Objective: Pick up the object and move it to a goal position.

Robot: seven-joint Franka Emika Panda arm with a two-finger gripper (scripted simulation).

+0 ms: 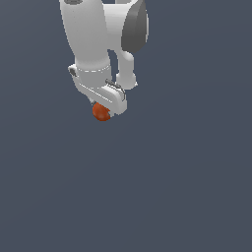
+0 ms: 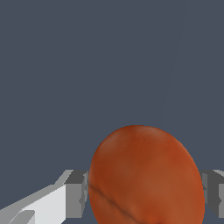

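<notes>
The object is a smooth orange-red ball that sits right under the white hand of the arm in the exterior view, partly covered by it. In the wrist view the ball looms large between the two grey fingertips, one pressed against each side of it. My gripper is shut on the ball. Its fingers are hidden by the hand in the exterior view, where the gripper shows only as the white hand above the ball. Whether the ball touches the surface cannot be told.
The white arm comes down from the top of the exterior view, with a grey-capped joint beside it. Around it lies a plain dark blue-grey surface.
</notes>
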